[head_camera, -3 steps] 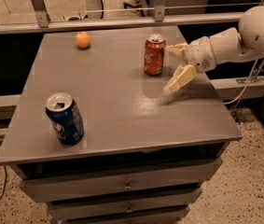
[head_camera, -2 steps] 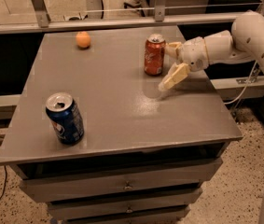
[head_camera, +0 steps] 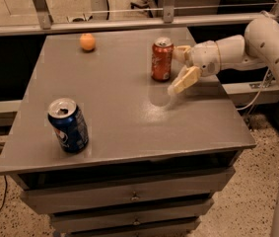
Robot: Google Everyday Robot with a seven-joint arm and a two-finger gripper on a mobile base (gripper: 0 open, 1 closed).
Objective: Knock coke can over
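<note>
The coke can (head_camera: 162, 59), red-orange with white script and a silver top, stands upright on the grey table (head_camera: 124, 107) at the back right. My gripper (head_camera: 177, 68) is just right of the can, low over the table. It is open: one cream finger (head_camera: 180, 52) reaches toward the can's upper side, very close to it or touching it, and the other finger (head_camera: 184, 79) points down and forward beside the can's base. The white arm comes in from the right edge.
A dark blue can (head_camera: 68, 125) stands upright near the front left of the table. An orange ball-like fruit (head_camera: 87, 42) lies at the back left. A metal rail (head_camera: 104, 22) runs behind the table. Drawers (head_camera: 134, 196) sit under the front edge.
The gripper has moved left, closer to the coke can. The can still stands upright in the same place.
</note>
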